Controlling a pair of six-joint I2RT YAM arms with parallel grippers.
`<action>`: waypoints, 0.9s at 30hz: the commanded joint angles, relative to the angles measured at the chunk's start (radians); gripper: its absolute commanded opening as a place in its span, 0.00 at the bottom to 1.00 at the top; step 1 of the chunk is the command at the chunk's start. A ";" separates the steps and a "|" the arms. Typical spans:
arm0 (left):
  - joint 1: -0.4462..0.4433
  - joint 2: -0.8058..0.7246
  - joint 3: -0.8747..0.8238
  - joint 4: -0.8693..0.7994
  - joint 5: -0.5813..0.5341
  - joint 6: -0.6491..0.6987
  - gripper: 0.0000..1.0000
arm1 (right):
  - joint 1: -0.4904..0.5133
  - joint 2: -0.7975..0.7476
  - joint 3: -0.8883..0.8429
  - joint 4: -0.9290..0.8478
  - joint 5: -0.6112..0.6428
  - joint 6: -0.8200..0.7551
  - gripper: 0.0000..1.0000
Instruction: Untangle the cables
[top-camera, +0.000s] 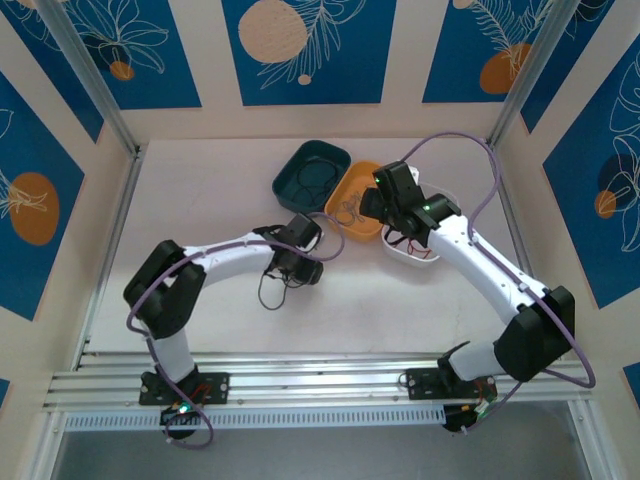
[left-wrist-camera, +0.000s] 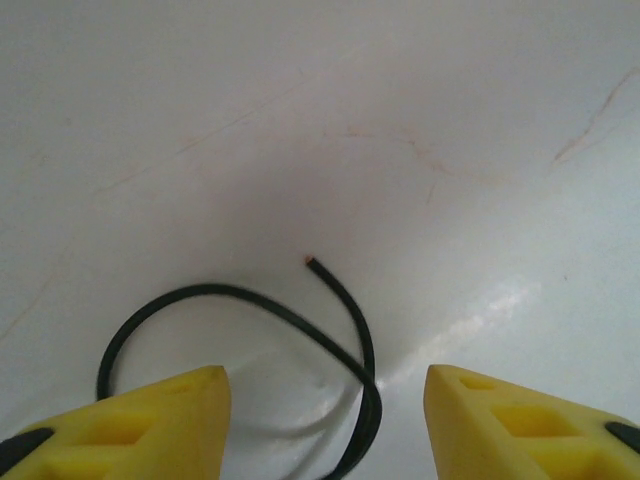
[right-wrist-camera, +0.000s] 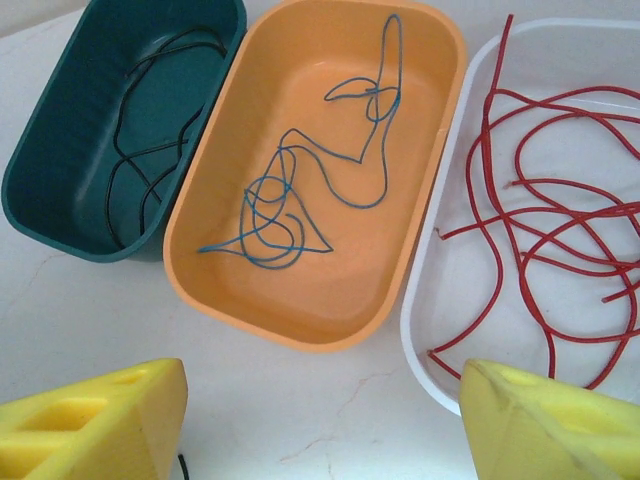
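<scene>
Sorting cables (right-wrist-camera: 300, 190) by colour, upper frame: black in teal tray (right-wrist-camera: 60, 150), blue in orange tray (right-wrist-camera: 300, 335), red in white tray (right-wrist-camera: 430, 300). Left hand (left-wrist-camera: 322, 400) released, straddling stray black cable (left-wrist-camera: 250, 298) on desk (left-wrist-camera: 400, 120), lower centre, likely for pickup. Right hand (right-wrist-camera: 320, 400) released above trays.

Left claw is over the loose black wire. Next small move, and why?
Probably lower the left claw and shut it on the black cable: the claw is open with the loop lying loose on the table between its tips. More black cable already sits in the green bin.
</scene>
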 joint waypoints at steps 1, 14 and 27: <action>-0.014 0.046 0.046 -0.043 -0.054 0.010 0.47 | -0.004 -0.043 -0.025 0.055 0.025 0.017 0.72; -0.034 -0.002 0.057 0.027 -0.103 -0.030 0.00 | -0.002 -0.063 -0.053 0.070 0.018 0.013 0.73; 0.015 -0.317 0.172 -0.041 -0.237 0.076 0.00 | -0.001 -0.150 -0.121 0.080 0.028 0.014 0.73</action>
